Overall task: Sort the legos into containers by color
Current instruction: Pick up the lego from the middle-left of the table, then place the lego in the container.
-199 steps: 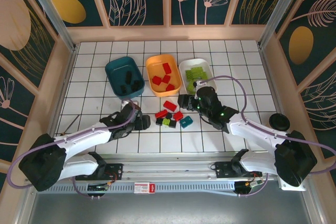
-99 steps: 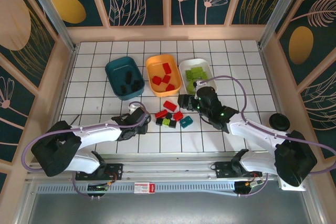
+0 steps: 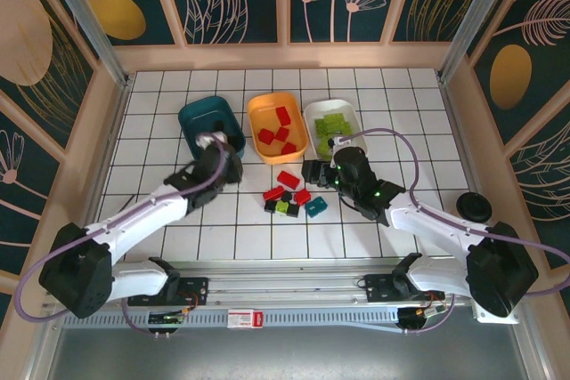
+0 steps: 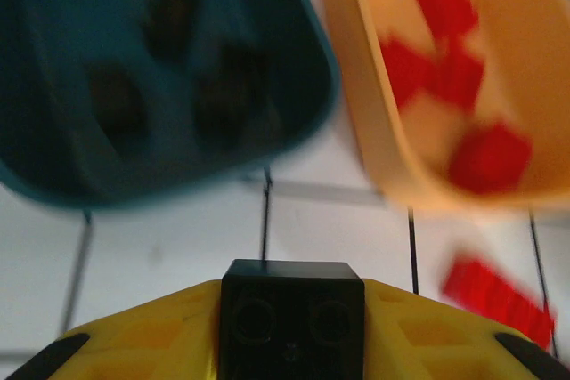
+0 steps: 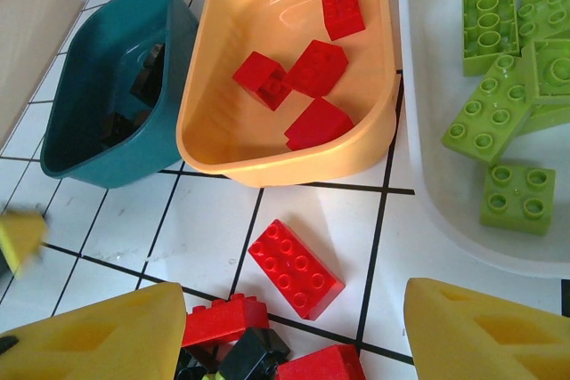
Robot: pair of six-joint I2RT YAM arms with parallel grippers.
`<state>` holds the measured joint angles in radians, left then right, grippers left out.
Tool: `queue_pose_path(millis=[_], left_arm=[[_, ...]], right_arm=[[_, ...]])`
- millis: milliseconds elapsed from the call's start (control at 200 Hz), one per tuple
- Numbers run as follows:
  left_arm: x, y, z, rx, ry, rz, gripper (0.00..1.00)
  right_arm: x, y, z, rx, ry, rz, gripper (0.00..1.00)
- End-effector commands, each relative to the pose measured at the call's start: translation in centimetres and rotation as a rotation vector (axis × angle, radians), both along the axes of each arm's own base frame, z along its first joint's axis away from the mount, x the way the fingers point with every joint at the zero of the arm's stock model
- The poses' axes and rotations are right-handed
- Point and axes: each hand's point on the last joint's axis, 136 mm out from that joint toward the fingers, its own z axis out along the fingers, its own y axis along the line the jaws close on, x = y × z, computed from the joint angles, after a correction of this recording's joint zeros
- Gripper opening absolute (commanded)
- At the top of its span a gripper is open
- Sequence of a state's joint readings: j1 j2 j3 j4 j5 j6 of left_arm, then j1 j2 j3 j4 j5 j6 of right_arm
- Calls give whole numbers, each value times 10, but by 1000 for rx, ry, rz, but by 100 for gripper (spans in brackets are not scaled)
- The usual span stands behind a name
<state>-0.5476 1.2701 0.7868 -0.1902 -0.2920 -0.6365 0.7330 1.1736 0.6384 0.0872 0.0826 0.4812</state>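
Left arm (image 3: 151,211) has swung up from the loose pile to the teal tub (image 3: 185,116), centre-left. Left jaws are pinching a black brick (image 4: 292,313) just short of the rim, so the drop looks next. Orange tub (image 3: 267,106) and white tub (image 3: 312,116) are alongside. Loose bricks (image 3: 289,195) are left mid-frame. Right jaws spread, empty, over them.

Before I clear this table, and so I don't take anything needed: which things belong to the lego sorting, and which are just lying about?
Part of the job: teal tub; orange tub; white tub; the sorted bricks in them; loose legos on the tiles; black lego held in the left gripper.

Just lying about: round black cup at the table's right edge.
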Motion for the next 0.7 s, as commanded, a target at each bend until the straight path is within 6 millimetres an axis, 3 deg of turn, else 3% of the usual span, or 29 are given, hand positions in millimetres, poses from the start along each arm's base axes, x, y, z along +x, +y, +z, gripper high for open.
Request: queue_pose_path(millis=[0, 115, 125, 165, 320, 335, 445, 515, 611, 696], left_arm=[[42, 23, 8, 27, -18, 60, 37], [76, 41, -10, 24, 19, 127, 35], [85, 39, 4, 9, -10, 132, 35], [96, 43, -3, 14, 4, 147, 34], [126, 53, -14, 32, 30, 188, 36], [129, 54, -24, 41, 53, 189, 37], [139, 58, -34, 57, 79, 196, 45], [142, 56, -34, 55, 84, 188, 56], [141, 54, -27, 39, 72, 178, 70], [136, 48, -10, -6, 40, 150, 75]], right_arm=[[1, -4, 6, 3, -20, -23, 66], [-1, -6, 2, -4, -9, -19, 66], [-1, -6, 1, -5, -8, -18, 66], [-2, -6, 0, -6, -4, -16, 66], [-8, -8, -3, -6, 6, -4, 66], [-8, -8, -3, -5, 6, -4, 66], [-11, -10, -3, -6, 9, -1, 67], [-13, -11, -3, -7, 9, 3, 67], [-14, -10, -3, -7, 13, 11, 68], [-15, -8, -2, 0, 14, 22, 68]])
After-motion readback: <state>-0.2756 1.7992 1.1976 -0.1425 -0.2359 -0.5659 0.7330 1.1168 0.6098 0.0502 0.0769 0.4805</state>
